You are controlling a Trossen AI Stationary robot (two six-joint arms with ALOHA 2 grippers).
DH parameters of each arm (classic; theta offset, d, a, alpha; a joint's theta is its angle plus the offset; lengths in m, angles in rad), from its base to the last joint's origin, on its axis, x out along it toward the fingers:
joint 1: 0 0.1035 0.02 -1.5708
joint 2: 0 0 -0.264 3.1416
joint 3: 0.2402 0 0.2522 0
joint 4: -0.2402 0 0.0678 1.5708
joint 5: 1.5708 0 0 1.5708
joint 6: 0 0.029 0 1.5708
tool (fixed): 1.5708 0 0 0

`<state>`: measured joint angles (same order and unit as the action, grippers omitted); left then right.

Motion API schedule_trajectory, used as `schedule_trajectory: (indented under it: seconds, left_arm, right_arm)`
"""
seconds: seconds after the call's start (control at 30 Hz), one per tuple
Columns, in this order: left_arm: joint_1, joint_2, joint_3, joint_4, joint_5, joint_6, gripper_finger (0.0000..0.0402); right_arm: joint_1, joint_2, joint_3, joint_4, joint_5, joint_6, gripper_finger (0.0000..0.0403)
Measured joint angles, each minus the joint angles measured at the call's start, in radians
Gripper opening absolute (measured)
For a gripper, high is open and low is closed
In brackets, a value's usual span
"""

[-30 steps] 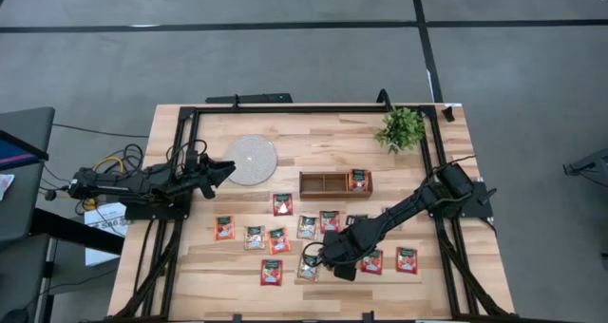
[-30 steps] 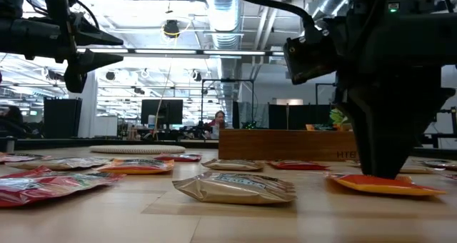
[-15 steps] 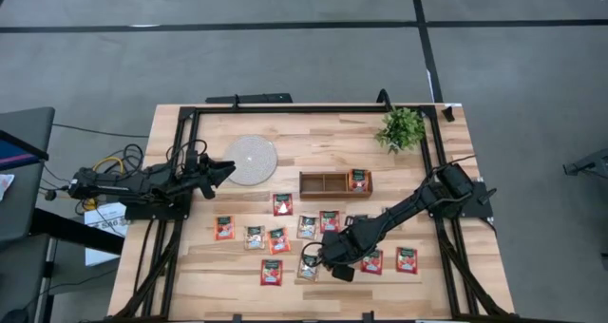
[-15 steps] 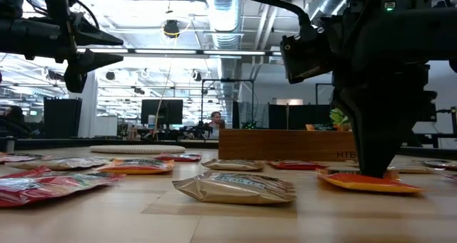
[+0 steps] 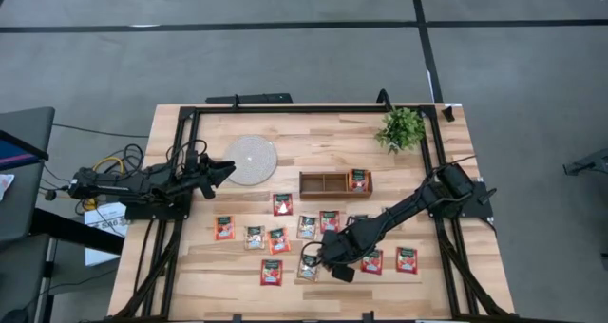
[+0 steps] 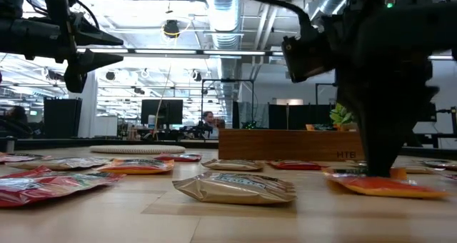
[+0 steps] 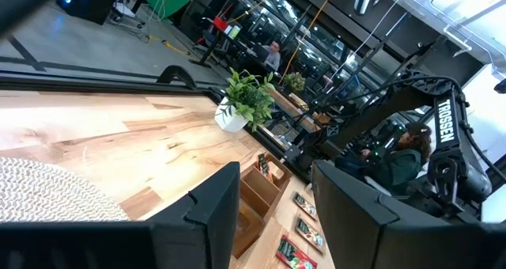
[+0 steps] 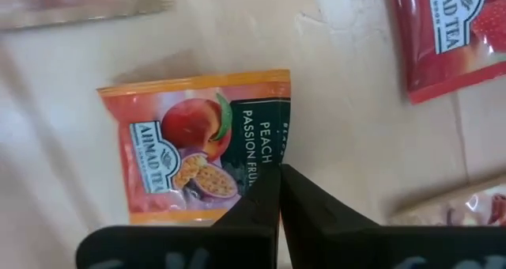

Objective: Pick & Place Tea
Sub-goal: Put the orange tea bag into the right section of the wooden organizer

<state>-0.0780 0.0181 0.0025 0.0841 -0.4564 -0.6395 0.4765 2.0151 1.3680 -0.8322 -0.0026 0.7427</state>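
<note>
Several red, orange and pale tea sachets lie flat on the wooden table, among them a red one and a pale one. My right gripper points down near the table's front, shut on an orange peach sachet that shows in the low view under the fingers. My left gripper hovers open and level at the table's left side, beside the round disc, holding nothing. My right gripper pinches the orange sachet at its dark-banded edge, about midway along that edge, between the two fingertips. The fingers come from above, pointing down. The sachet lies on the table, its dark-band end slightly raised.
A brown wooden tray stands behind the sachets with one orange sachet in its right compartment. A small potted plant sits at the far right. A black frame borders the table.
My right gripper has shut its fingers on the orange sachet's edge while staying in place. The sachet has shifted slightly on the table under the fingers, and its dark-band end now stands a little raised.
</note>
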Motion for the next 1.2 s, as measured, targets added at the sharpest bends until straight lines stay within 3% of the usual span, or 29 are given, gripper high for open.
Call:
schedule_trajectory:
  seconds: [0.6, 1.07, 1.2]
  left_arm:
    - [0.000, 0.000, 0.000, 0.000, 0.000, 0.000, 0.0151]
    - [0.000, 0.000, 0.000, 0.000, 0.000, 0.000, 0.0151]
    - [0.000, 0.000, 0.000, 0.000, 0.000, 0.000, 0.0151]
  right_arm:
    - [0.021, -0.003, 0.291, -0.325, 0.014, -0.044, 0.0000]
    - [0.006, -0.003, 0.557, -0.737, 0.183, -0.082, 0.0000]
    - [-0.027, -0.032, 0.561, -0.739, 0.248, -0.140, 0.0000]
